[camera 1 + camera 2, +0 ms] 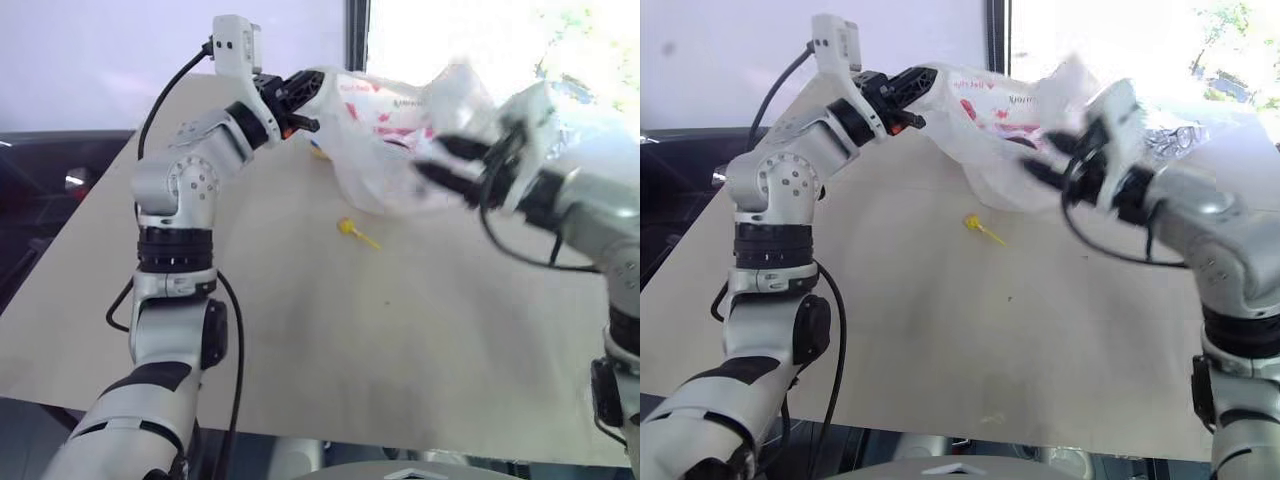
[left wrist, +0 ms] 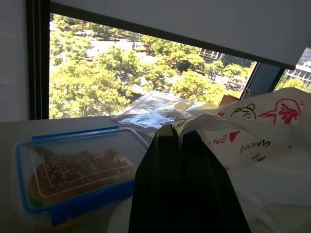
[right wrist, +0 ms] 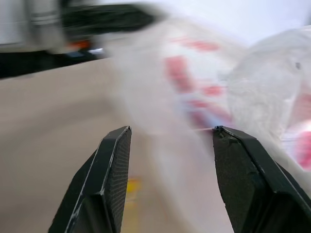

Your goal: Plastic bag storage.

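- The plastic bag (image 1: 400, 140) hangs above the table (image 1: 330, 340), at its far side, pinched at one end by my left gripper (image 1: 305, 95), whose fingers are pressed together on a fold of the film.
- My right gripper (image 3: 167, 145) has its fingers spread, with the bag's loose white body just ahead of them and brushing the one finger; I judge it is not gripping anything yet.
- Outward from the left gripper, a blue-lidded box (image 2: 73, 170) with food inside sits close by on the table, and a clear bag (image 2: 160, 109) with shiny contents lies beyond it near the window.
- A small yellow object (image 1: 357, 232) lies on the table below the hanging bag.
- Risks as I see them: the film is thin and slack, so the spread fingers could close on air or catch only one layer, and the bag would slide out.
- Pulling the two grippers apart too hard could tear the film at the left pinch.
- The dangling bag could also sweep the yellow object.
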Controlling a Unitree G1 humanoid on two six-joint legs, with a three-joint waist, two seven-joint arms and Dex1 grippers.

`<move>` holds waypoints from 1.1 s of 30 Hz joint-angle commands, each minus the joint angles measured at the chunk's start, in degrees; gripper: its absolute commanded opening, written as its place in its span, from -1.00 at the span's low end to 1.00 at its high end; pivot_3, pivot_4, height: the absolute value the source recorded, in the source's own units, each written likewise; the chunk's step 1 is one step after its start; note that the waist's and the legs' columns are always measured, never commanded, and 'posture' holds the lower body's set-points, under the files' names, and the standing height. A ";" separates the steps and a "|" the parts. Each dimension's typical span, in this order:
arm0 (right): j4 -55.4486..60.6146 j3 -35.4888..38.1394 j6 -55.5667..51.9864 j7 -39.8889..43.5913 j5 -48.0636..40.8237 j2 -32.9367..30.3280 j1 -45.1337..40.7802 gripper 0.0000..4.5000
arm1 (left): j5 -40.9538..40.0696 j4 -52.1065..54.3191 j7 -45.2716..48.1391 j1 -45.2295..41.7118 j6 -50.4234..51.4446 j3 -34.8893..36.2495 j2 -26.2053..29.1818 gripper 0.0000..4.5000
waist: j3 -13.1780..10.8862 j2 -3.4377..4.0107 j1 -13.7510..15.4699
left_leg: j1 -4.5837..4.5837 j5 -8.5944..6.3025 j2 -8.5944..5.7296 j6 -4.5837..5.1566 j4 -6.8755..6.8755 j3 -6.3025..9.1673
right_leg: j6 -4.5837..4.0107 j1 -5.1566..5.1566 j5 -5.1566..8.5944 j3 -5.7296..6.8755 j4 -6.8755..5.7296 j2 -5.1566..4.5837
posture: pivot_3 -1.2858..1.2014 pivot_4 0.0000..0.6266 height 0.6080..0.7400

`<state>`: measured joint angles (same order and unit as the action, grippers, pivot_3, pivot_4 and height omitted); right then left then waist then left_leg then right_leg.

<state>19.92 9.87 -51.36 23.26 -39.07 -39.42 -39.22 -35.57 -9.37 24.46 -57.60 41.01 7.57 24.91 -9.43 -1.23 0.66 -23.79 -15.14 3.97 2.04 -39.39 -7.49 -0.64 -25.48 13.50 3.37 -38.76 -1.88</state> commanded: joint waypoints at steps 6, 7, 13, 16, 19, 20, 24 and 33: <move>5.63 21.48 -3.96 -2.19 -53.96 -4.01 0.50 0.18 | 0.20 3.47 -0.62 -0.47 1.11 1.97 -1.51 -1.00 | -0.01 0.02 -0.28 | 0.03 -0.01 0.09 -0.01 0.18 0.08 | -0.02 -0.07 0.00 -0.06 -0.03 0.06 | 0.03 -0.52 1.00; 5.68 21.52 -3.01 -4.23 -55.16 -4.81 0.19 0.18 | 0.37 3.19 -0.46 -0.64 1.02 2.01 -1.65 -1.00 | -0.02 0.02 -0.42 | 0.06 -0.01 0.09 -0.01 0.17 0.06 | -0.03 -0.06 0.00 -0.10 -0.04 -0.03 | 0.03 -0.52 1.00; 15.30 2.04 -5.93 -3.04 -39.11 -9.01 2.72 0.18 | 1.00 2.03 0.39 -1.58 0.94 2.04 -2.14 -1.00 | 0.03 -0.05 -0.76 | 0.13 -0.01 0.03 0.02 0.02 0.04 | 0.00 0.05 0.01 -0.19 -0.06 -0.01 | 0.03 -0.52 1.00; 11.91 -18.93 -2.04 -3.03 -15.89 -7.02 1.71 0.18 | 1.19 1.66 0.83 -1.91 0.90 1.95 -2.11 -1.00 | 0.04 -0.06 -1.29 | 0.11 0.00 0.09 0.01 -0.05 0.03 | 0.00 0.02 0.01 -0.21 -0.11 -0.03 | 0.03 -0.52 1.00; 2.73 -30.29 4.59 -0.51 -2.73 -0.44 1.05 0.18 | 1.51 1.71 1.01 -2.04 1.12 1.88 -2.08 -1.00 | 0.05 -0.08 -1.47 | 0.08 0.00 0.08 0.01 -0.06 -0.01 | 0.01 -0.04 0.01 -0.21 -0.11 0.03 | 0.03 -0.52 1.00; -0.75 -32.05 6.35 0.34 0.14 2.05 0.44 0.18 | 1.75 1.85 1.02 -2.02 1.20 1.81 -1.98 -1.00 | 0.04 -0.06 -1.41 | 0.07 0.01 0.08 0.00 -0.07 -0.03 | 0.00 -0.06 0.01 -0.24 -0.12 0.09 | 0.03 -0.52 1.00; -14.14 -35.87 10.86 4.70 8.30 10.42 -2.41 0.18 | 1.80 3.33 0.86 -1.49 2.21 2.19 -1.53 -1.00 | 0.03 -0.07 -1.39 | -0.04 0.01 0.08 0.00 -0.04 -0.06 | -0.01 -0.19 0.00 -0.22 -0.10 0.14 | 0.03 -0.52 1.00; -42.83 -37.68 19.74 5.76 24.77 24.96 -8.44 -0.34 | 2.26 5.46 0.39 -0.91 3.00 2.51 -0.75 -1.00 | 0.05 -0.09 -1.49 | -0.01 0.01 0.06 -0.01 0.00 -0.06 | -0.02 -0.17 0.00 -0.17 -0.11 0.09 | 0.03 -0.52 1.00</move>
<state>-19.85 -28.33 -32.63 28.83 -16.70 -14.93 -47.62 -33.08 -7.05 24.99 -57.98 44.01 9.09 23.60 -9.37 -1.32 -0.82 -23.73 -15.13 4.04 2.03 -39.41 -7.56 -0.66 -25.57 13.50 3.20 -38.89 -1.79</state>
